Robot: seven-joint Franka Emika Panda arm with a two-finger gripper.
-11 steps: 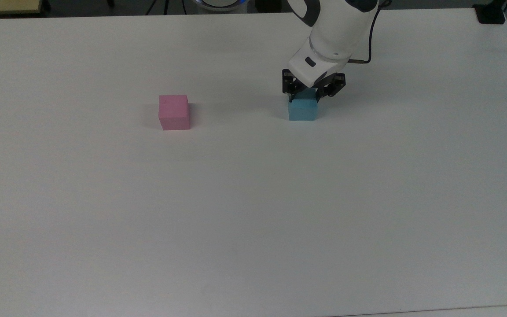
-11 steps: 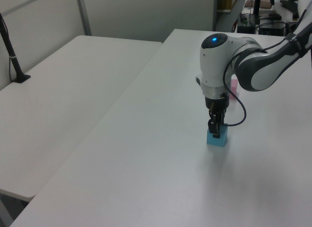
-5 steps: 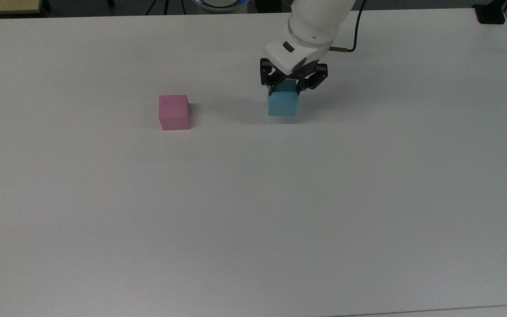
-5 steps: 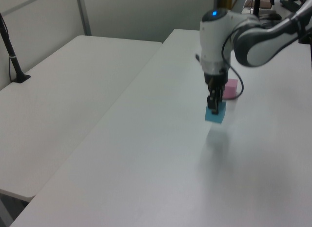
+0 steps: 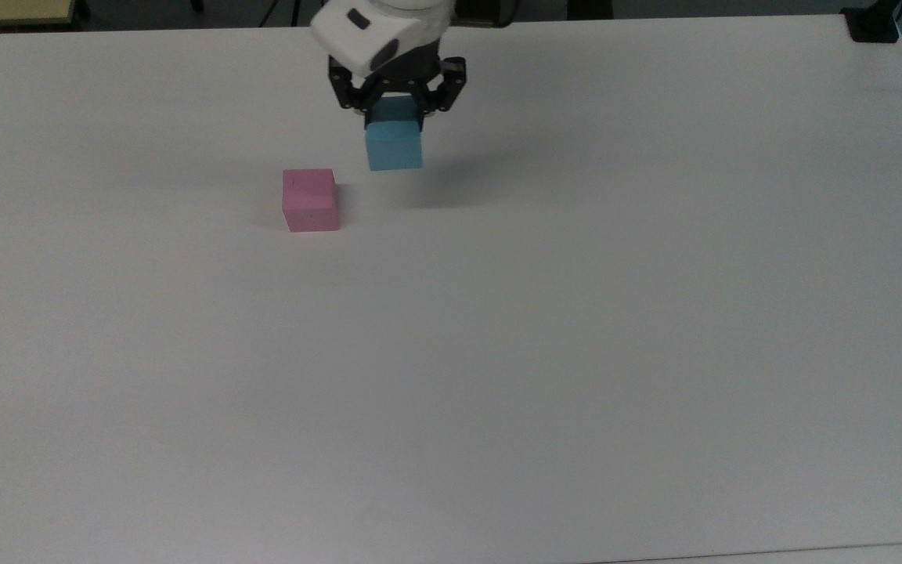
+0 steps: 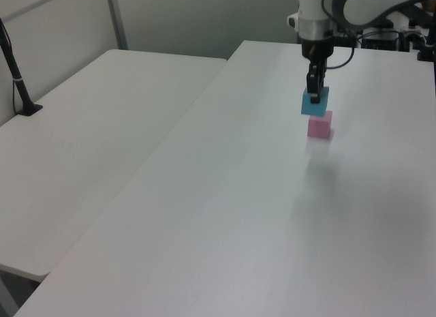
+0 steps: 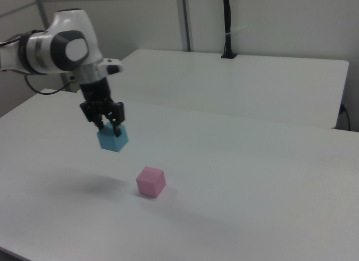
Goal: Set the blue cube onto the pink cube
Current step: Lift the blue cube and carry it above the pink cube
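Holding one blue cube (image 5: 395, 146) aloft, gripper (image 5: 396, 110) clamped; one pink cube (image 5: 310, 200) on table (image 5: 576, 352).

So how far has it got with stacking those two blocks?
Picking up is done: the gripper holds the blue cube in the air, clear of the table. The pink cube sits alone with nothing on it. Left: centre over it, lower, let go.

cubes: 2 | blue cube (image 5: 395, 146) x1 | pink cube (image 5: 310, 200) x1 | tables: 2
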